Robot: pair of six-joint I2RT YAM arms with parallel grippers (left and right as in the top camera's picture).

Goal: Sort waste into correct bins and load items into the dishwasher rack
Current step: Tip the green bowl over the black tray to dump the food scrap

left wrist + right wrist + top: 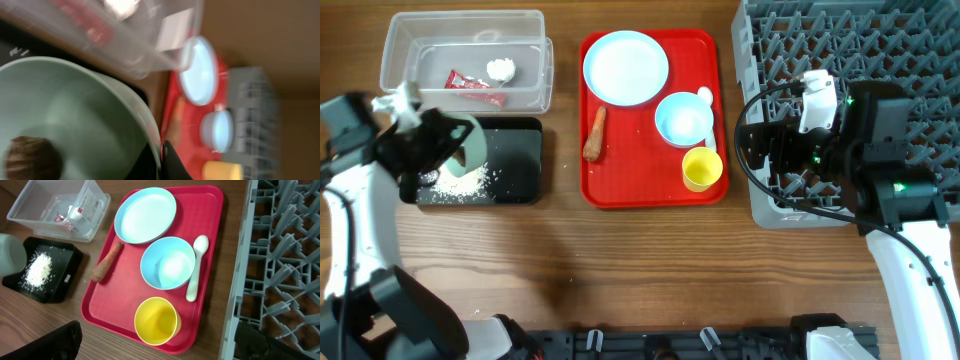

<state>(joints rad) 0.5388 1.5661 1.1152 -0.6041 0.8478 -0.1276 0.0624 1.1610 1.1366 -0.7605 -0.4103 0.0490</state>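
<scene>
While the mint-green bowl (pixel 467 142) is held tipped over the black tray (pixel 520 150) at the left of the overhead frame, the waste-sorting step is judged to be in hand: white rice grains (pixel 460 184) are already scattered in that tray. The left pincer (pixel 161 159) is clamped on the bowl's rim; the right pincer (pixel 755 148) is seen with jaws wide apart and empty, at the rim of the dishwasher rack (pixel 880 40). A small brown food lump (pixel 30 157), shown best by the left wrist view, is lodged inside the bowl, so a steeper tilt is probably called for next. Only the overhead view shows the red wrapper (pixel 470 85) clearly, in the clear tub (pixel 535 50); the orange carrot piece (pixel 106 262) is shown best by the right wrist view.
</scene>
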